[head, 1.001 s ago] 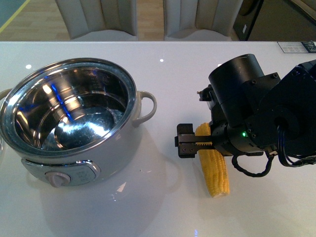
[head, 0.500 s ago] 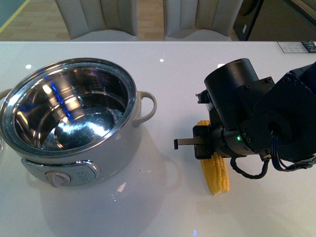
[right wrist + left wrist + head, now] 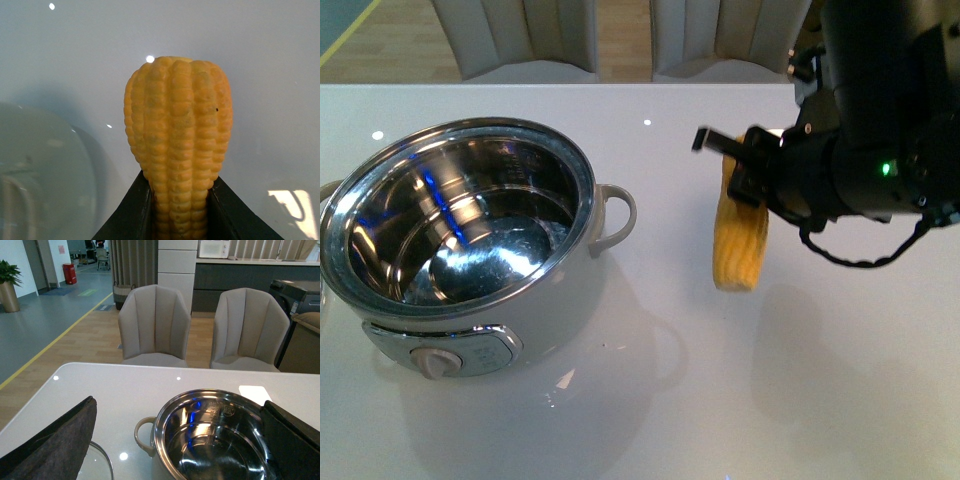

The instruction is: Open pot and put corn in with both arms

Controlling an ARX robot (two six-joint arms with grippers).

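Note:
The pot (image 3: 565, 295) stands open at the left of the white table, its steel bowl empty, with a knob (image 3: 437, 362) at the front. My right gripper (image 3: 745, 175) is shut on the corn (image 3: 738, 245) and holds it in the air to the right of the pot, hanging narrow end down. In the right wrist view the corn (image 3: 179, 125) sits between the black fingers (image 3: 130, 215) of the right gripper (image 3: 180, 179). My left gripper (image 3: 180, 402) is open and empty, and the pot's rim (image 3: 161, 422) lies beyond it.
A glass lid (image 3: 100, 465) lies on the table beside the pot's handle (image 3: 142, 435). Two grey chairs (image 3: 520, 40) stand behind the table's far edge. The pot's right handle (image 3: 617, 215) points toward the corn.
My right gripper has lifted the corn off the table and carried it up and away from me. The pot has not moved.

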